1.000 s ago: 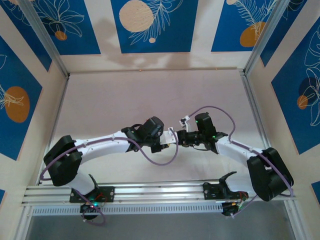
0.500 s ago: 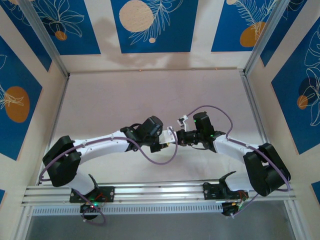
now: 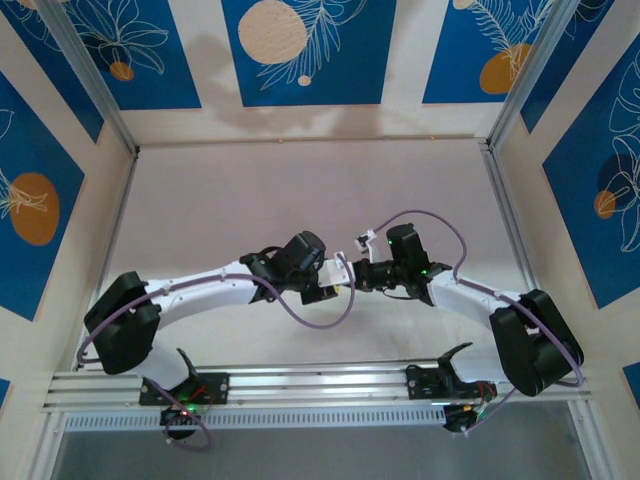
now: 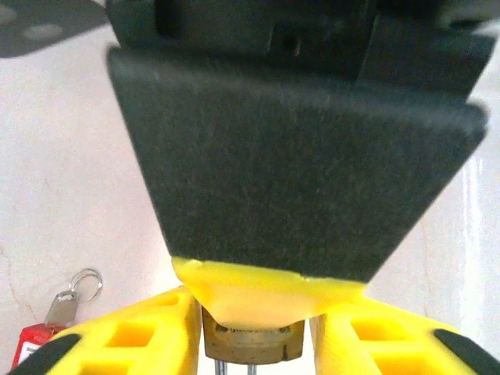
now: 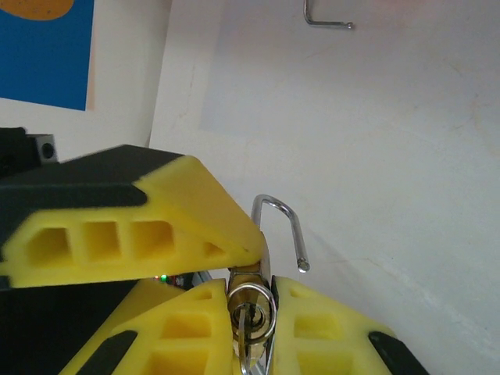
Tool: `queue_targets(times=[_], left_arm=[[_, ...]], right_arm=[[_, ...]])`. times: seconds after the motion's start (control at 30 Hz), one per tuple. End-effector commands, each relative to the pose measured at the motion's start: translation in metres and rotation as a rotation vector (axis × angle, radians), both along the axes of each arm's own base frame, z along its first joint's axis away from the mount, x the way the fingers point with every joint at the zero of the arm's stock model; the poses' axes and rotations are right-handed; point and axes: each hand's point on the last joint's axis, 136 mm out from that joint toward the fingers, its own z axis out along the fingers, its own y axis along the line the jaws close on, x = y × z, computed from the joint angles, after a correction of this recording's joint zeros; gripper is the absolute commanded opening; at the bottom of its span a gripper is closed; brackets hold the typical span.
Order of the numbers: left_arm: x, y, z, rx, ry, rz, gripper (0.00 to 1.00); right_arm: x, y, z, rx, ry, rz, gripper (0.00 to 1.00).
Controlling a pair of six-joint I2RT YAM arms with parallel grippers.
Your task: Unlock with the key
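Key (image 5: 250, 322) clenched in R pincer (image 5: 250, 297) at brass padlock (image 4: 251, 350); L pincer (image 4: 252, 330) grip unclear; red key tag (image 4: 27, 345) nearby.

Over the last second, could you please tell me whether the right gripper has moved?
Yes, slightly: the right gripper has edged left, judged against the fixed aluminium rail.

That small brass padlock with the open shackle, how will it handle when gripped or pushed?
The brass padlock looks solid metal: probably stiff, heavy for its size. Its raised shackle may swivel freely. Smooth sides could slip in a grip.
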Motion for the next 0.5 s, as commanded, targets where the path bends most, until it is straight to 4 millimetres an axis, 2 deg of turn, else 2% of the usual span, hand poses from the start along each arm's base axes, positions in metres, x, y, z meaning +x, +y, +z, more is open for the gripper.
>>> queue_targets(times=[0.0, 0.17, 0.47], left_arm=[[-0.001, -0.011, 0.035, -0.095, -0.031, -0.021, 0.46], [-0.003, 0.0, 0.038, -0.108, -0.046, 0.01, 0.65], [-0.007, 0.018, 0.049, -0.105, -0.084, 0.044, 0.91]], right_arm=[[0.002, 0.0, 0.007, -0.013, -0.036, -0.002, 0.04], [0.002, -0.002, 0.009, -0.017, -0.047, -0.009, 0.04], [0.007, -0.004, 0.014, -0.022, -0.06, -0.019, 0.04]])
